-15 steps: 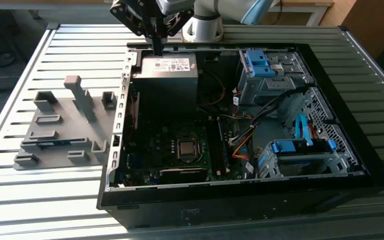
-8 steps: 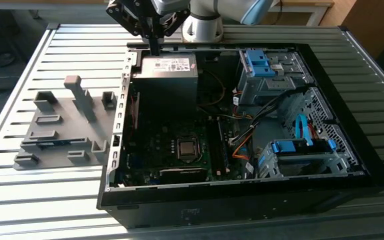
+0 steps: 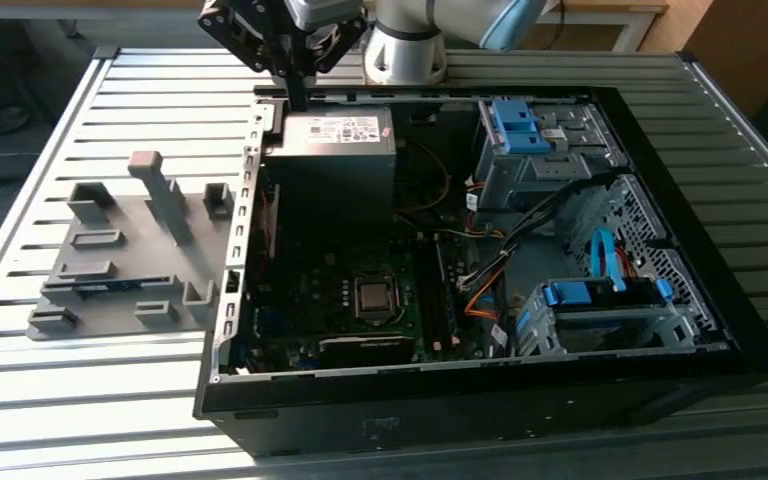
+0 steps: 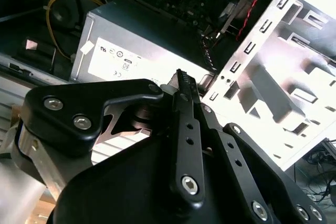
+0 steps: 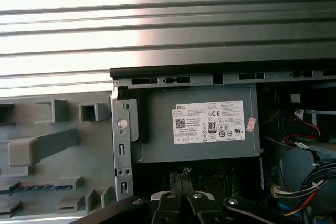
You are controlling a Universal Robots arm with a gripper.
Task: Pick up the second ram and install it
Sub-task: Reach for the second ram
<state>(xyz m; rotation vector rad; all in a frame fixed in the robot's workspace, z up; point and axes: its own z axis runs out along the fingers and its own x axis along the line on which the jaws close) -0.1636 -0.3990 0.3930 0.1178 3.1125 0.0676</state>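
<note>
A slatted metal worktop (image 3: 37, 400) is seen in the exterior view, and most of its middle and its side at the exterior view's right is taken up by an open black computer case (image 3: 491, 400) laid on its side. A motherboard (image 3: 317, 290) is exposed on the case floor, with drive cages fitted with blue parts (image 3: 531, 135) along the side at the exterior view's right. A grey slotted holder block (image 3: 117, 250) is laid flat near the worktop's edge at the exterior view's left, just beside the case wall. A grey power supply (image 3: 337, 140) with a white label is mounted in the far corner of the case, nearest the holder. The gripper (image 3: 297, 98) is held above the far rim of the case, over the power supply's corner, well apart from the holder; its fingers (image 4: 187, 129) are brought together, with nothing seen between them. The second ram (image 3: 107, 285) is seated in a slot of the holder, towards the block's near end, as a thin blue-green strip; in the first wrist view it is seen as a blue stick with dark chips.
</note>
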